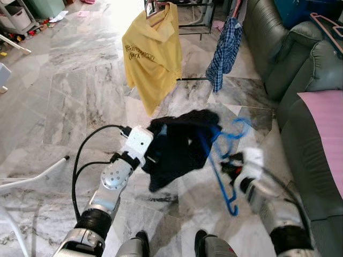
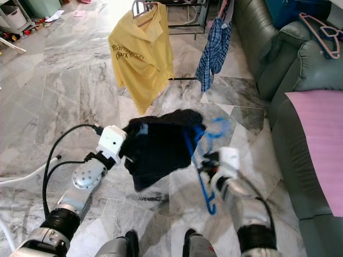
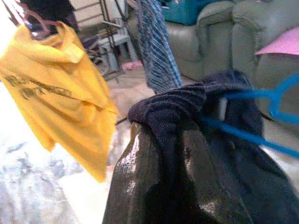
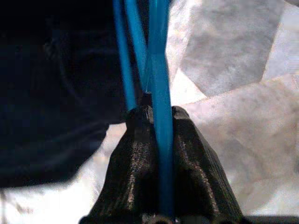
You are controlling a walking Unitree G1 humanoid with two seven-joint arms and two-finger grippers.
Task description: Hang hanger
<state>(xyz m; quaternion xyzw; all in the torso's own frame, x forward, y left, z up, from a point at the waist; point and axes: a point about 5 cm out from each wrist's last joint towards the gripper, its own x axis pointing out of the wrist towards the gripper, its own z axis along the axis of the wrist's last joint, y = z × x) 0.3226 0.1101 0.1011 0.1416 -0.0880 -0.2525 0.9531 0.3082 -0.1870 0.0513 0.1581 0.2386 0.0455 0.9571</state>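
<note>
The right hand (image 4: 161, 140) is clamped on a thin bar of the blue hanger (image 1: 222, 171), its two black fingers (image 4: 135, 154) pressed to either side of the plastic. That hanger is held up in the air in front of the robot, above the marble floor (image 1: 69, 101), with its looped end up near the right hand and one hooked end hanging low by the robot's right arm. A dark shirt (image 1: 179, 147) is draped on the hanger and hangs bunched between the two arms. The left hand (image 3: 173, 172) is at the shirt's near edge, and dark cloth is folded over and between its fingers, so it is gripping the shirt. Farther off, a yellow shirt (image 1: 153, 53) hangs on a pink hanger from a dark clothes rack (image 1: 195, 21), and a blue checked shirt (image 1: 225, 51) hangs just beside it on the same rack. A grey-green sofa (image 1: 300, 80) runs along the robot's right, with a pink cloth (image 1: 324, 134) lying over its seat and another pink hanger (image 2: 321, 32) resting on its arm. Small toys and a storage shelf (image 1: 16, 19) sit at the far left.
</note>
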